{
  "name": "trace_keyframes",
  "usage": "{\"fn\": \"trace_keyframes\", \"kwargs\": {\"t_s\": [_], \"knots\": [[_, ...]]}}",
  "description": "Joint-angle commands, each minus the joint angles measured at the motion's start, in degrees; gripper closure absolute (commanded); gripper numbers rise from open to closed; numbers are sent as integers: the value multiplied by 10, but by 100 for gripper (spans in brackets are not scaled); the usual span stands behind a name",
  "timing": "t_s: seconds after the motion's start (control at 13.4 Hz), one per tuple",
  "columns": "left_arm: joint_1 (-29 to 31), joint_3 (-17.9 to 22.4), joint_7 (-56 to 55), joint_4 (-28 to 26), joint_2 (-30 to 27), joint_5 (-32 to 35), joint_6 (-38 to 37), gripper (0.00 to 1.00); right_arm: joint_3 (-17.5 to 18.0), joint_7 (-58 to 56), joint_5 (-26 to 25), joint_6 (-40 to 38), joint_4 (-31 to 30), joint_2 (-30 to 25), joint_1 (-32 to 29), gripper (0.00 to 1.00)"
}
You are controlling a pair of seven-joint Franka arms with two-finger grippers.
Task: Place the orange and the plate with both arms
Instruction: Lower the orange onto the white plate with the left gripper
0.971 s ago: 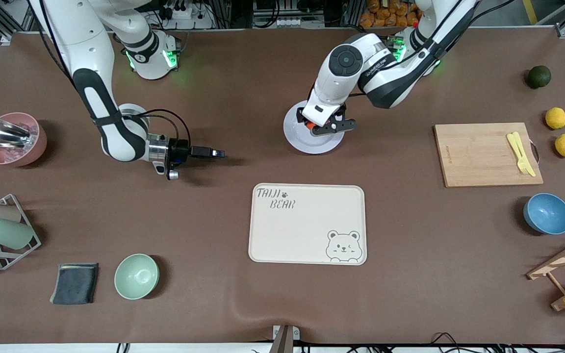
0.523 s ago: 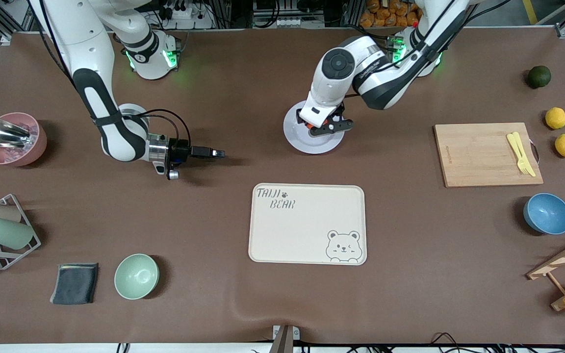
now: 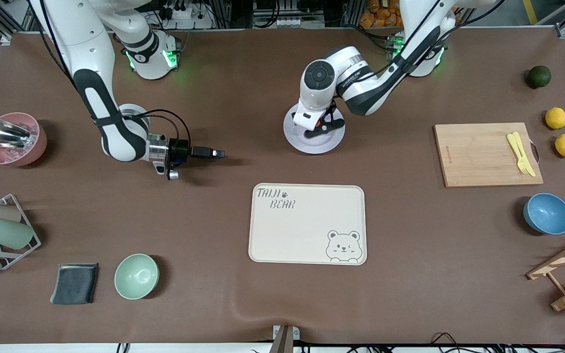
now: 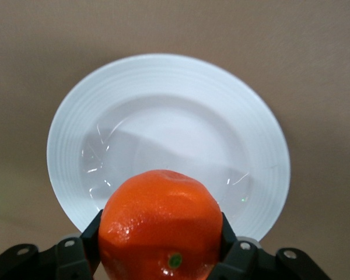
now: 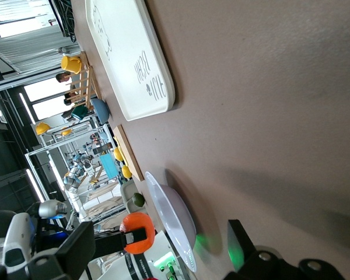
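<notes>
Counting first: we see one orange (image 4: pixel 160 224), one plate (image 3: pixel 295 139), two arms. The left gripper (image 4: pixel 160 256) is clamped on the orange and hangs over the plate; in the front view the arm's wrist hides the fruit. The plate sits on the table farther from the front camera than the bear tray (image 3: pixel 307 224). The right gripper (image 3: pixel 216 154) is low over bare table toward the right arm's end, waiting; its fingers stand wide open. Around: two lemons (image 3: pixel 555 118) and one dark green fruit (image 3: pixel 539 76) at the left arm's end, one cutting board (image 3: pixel 487 154) with a yellow fork (image 3: pixel 521 153), one blue bowl (image 3: pixel 547 214), one mint bowl (image 3: pixel 136 276), one pink bowl (image 3: pixel 12 139), one dark cloth (image 3: pixel 74 283).
</notes>
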Motion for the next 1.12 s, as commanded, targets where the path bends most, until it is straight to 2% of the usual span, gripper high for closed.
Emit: {"fn": "trace_keyframes", "kwargs": {"t_s": [0.0,0.15,0.3,0.6,0.67,0.75,1.05], "knots": [[-19,4,-33,8,32,17,-7,90,-3,-19,15,-1,-1,6,5,0],[-29,4,-38,6,36,17,-7,89,-3,-19,15,-1,-1,7,5,0],[-30,5,-37,10,44,18,-7,81,-3,-19,15,-1,-1,7,5,0],[-29,7,-39,37,66,47,-4,78,-3,-19,15,0,-1,7,5,0],[-31,14,-42,43,71,48,-4,47,-3,-19,15,0,-1,8,6,0],[-34,19,-43,45,70,50,-5,0,-3,-19,15,0,-1,8,5,0],[-32,20,-55,64,35,54,-28,0,-3,-19,15,0,0,9,6,0]]}}
